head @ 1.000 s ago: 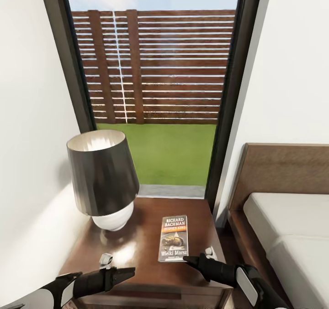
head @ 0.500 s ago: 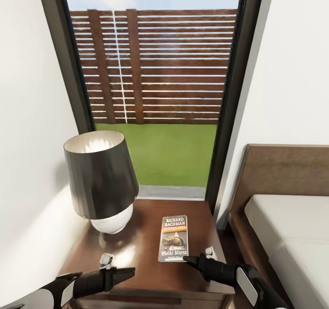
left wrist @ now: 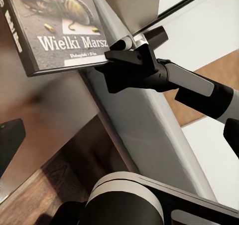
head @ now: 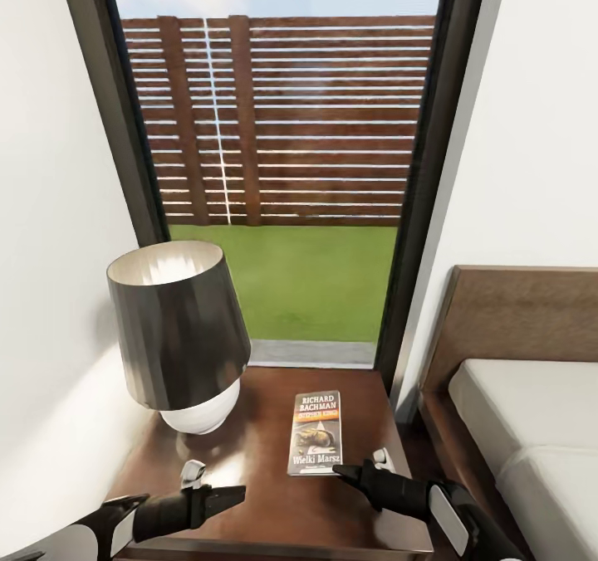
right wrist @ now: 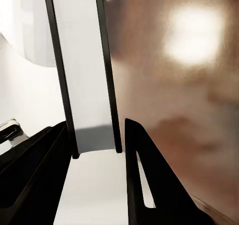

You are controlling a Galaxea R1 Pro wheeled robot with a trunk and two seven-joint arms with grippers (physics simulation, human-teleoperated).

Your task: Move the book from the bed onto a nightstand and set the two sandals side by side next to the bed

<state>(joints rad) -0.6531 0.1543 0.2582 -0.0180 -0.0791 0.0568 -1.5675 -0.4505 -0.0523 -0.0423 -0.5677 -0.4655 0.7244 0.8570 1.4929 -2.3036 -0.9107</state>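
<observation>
I'm in a home bedroom, bedside corner. Evidence: bed [head: 531, 412] with pale mattress and dark wood headboard [head: 519, 312] on my right, glossy wood nightstand [head: 249, 461] beside it carrying a table lamp [head: 176, 337], and a paperback [head: 316, 432] held above it in my right gripper. Plain white walls; tall dark-framed window [head: 282, 154] onto lawn and a slatted wood fence.

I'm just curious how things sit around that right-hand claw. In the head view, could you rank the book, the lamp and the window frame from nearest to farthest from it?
From the right gripper:
1. Book, held above the nightstand, between the fingertips.
2. Lamp, at the nightstand's far left corner.
3. Window frame, behind the nightstand, against the wall.
</observation>
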